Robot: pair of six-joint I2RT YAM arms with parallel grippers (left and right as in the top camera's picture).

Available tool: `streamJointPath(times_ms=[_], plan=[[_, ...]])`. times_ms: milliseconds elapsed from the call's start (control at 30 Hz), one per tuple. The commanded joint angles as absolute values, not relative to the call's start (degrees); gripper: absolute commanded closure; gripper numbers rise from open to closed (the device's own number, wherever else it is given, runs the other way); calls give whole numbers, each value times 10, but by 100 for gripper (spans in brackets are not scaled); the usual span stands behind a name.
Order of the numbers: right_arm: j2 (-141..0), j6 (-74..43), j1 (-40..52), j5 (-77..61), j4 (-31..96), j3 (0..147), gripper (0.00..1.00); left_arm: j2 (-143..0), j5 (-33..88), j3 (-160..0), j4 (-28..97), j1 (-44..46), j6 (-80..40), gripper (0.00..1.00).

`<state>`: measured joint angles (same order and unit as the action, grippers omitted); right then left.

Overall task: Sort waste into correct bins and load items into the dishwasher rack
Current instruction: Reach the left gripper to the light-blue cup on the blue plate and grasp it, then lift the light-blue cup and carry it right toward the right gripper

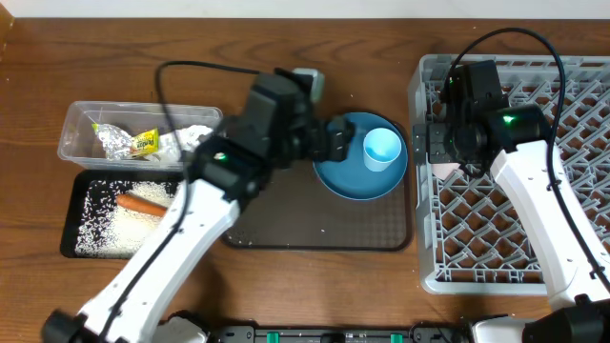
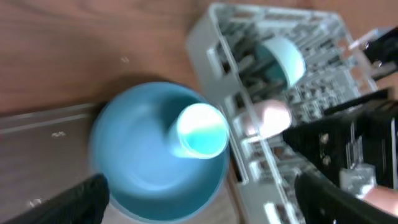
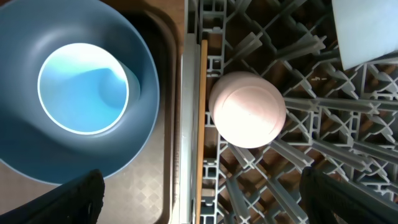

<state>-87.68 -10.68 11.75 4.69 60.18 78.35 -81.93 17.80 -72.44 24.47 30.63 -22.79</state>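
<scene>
The left gripper (image 2: 200, 186) hangs over the plate (image 1: 345, 176), its fingers (image 2: 81, 200) spread wide at either side of the wrist view and holding nothing. The plate rests on the right end of the brown tray (image 1: 324, 229), and the blue cup (image 1: 383, 148) stands upright on it, mouth up, toward the side nearest the rack (image 1: 572, 86).

The right gripper (image 3: 200, 180) is over the rack's left edge, also opened wide and empty. Below it the pink cup (image 3: 249, 109) sits upside down among the pegs, just inside the rack wall. A thin wooden strip beside it, lying along that wall, looks like the chopsticks (image 3: 203, 93) (the view is too narrow to be sure). Farther back in the rack the bowl (image 2: 283, 56) lies tipped on its side, its pale blue outside showing.

At the table's (image 1: 57, 57) left, well apart from both grippers, the tub (image 1: 76, 119) holds the foil (image 1: 129, 141) and the tissue (image 1: 191, 138). The black tray (image 1: 80, 181) sits just in front of it, with the rice (image 1: 100, 224) scattered across it and the carrot (image 1: 143, 203) lying among the grains.
</scene>
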Motion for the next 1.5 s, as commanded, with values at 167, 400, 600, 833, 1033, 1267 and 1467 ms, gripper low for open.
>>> streamJointPath(times_ms=[167, 400, 600, 833, 1033, 1267, 1467], plan=[[-868, -106, 116, 51, 601, 792, 1, -944, 122, -723, 179, 359, -333, 4], [-868, -107, 116, 51, 601, 792, 1, -1035, 124, -723, 137, 374, -359, 12], [-868, -107, 116, 51, 601, 792, 1, -1096, 124, -723, 99, 377, -359, 12], [-868, -107, 116, 51, 601, 792, 1, -1115, 124, -723, 83, 377, -359, 58], [-868, -106, 116, 51, 601, 792, 1, -1110, 124, -724, 72, 377, -359, 94], [-868, -106, 116, 51, 601, 792, 1, -1048, 136, -724, 81, 361, -359, 94], [-868, -107, 116, 51, 601, 792, 1, -942, 196, -724, 159, 302, -359, 94]])
